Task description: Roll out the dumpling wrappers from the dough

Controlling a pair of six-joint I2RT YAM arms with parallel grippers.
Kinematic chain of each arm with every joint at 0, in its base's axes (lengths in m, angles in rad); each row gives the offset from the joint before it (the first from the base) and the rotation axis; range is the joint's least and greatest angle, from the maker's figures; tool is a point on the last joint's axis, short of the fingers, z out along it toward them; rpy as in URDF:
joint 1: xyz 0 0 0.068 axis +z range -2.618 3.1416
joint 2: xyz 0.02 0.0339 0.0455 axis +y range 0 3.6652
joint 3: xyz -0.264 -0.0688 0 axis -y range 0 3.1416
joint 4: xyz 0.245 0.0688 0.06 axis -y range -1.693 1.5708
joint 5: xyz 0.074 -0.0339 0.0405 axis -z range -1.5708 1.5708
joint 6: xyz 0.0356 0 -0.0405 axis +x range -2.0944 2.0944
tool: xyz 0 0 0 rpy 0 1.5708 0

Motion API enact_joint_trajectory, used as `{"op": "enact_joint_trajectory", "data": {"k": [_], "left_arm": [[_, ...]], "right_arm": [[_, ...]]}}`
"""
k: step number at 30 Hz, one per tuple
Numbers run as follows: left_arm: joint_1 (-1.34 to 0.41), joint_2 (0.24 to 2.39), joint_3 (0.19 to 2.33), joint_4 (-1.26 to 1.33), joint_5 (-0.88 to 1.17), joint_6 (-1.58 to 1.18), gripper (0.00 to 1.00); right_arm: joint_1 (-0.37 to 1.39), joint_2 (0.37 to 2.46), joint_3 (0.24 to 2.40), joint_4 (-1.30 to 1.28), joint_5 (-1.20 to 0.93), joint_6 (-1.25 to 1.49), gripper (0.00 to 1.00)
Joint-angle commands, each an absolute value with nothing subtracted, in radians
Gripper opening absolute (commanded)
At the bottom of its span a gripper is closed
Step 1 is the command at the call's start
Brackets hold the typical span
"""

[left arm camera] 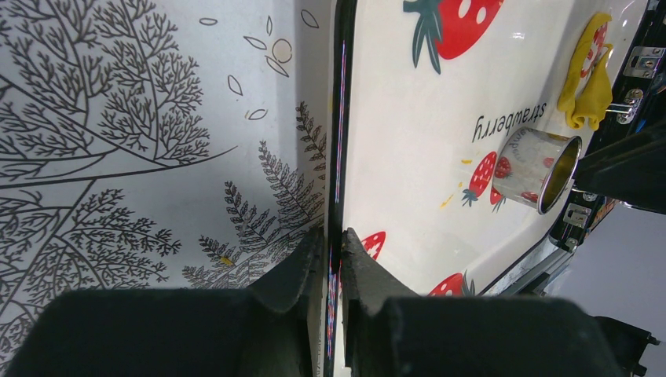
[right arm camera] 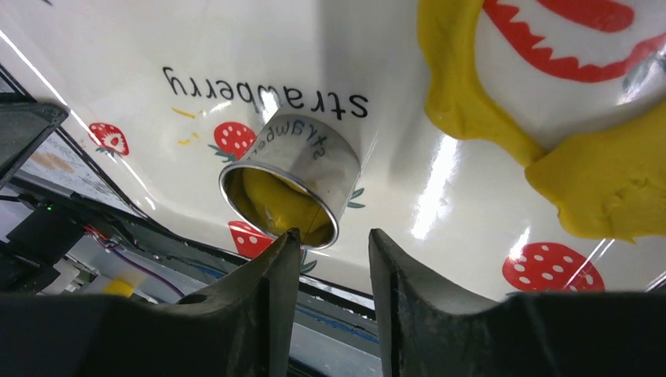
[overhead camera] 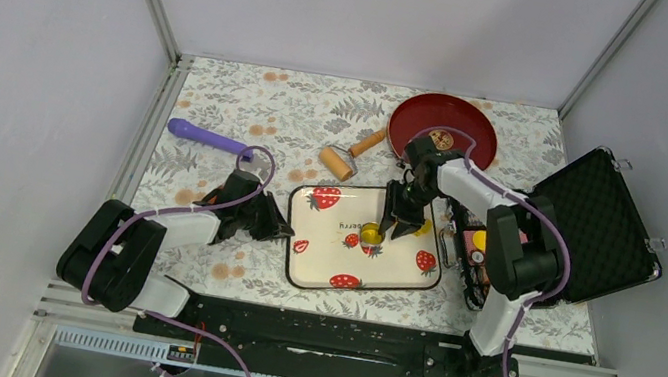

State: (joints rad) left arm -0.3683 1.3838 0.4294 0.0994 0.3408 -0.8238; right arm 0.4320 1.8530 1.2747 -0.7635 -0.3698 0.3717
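A white strawberry-print tray (overhead camera: 330,252) lies between the arms. My left gripper (overhead camera: 281,229) is shut on the tray's left rim (left arm camera: 336,157), one finger on each side (left arm camera: 334,236). A shiny metal ring cutter (overhead camera: 370,234) (left arm camera: 538,169) (right arm camera: 302,161) stands on the tray with yellow dough inside it; whether that is a cut dumpling wrapper I cannot tell. A flattened patch of yellow dough (right arm camera: 612,181) (left arm camera: 589,78) with a hole lies at the tray's right side. My right gripper (overhead camera: 395,227) (right arm camera: 334,236) hangs open over the cutter, its left fingertip (right arm camera: 287,247) at the ring's near rim.
A red round plate (overhead camera: 444,128) sits at the back right, with a small wooden roller (overhead camera: 347,155) to its left. A purple rolling pin (overhead camera: 208,137) lies at the back left. An open black foam-lined case (overhead camera: 597,230) stands right of the tray.
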Motion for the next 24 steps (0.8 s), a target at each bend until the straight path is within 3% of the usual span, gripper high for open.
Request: {"op": "enact_joint_trajectory", "data": {"k": [1,17,21,24], "left_arm": [[-0.371,1.425,0.384,-0.004,0.248,-0.798,0.00],[-0.371,1.422,0.382,-0.005,0.250,-0.798,0.00],[-0.371,1.421,0.380,-0.005,0.248,-0.799,0.00],[-0.371,1.421,0.380,-0.005,0.250,-0.799,0.00]], "right_arm": [[0.439,1.883,1.304,-0.745,-0.391,0.390,0.43],[0.440,1.929,1.301,-0.731,-0.417,0.385,0.14],[0.441,1.931,1.307,-0.740,-0.412,0.377,0.00],[0.441,1.922,1.311,-0.753,-0.404,0.365,0.00]]}}
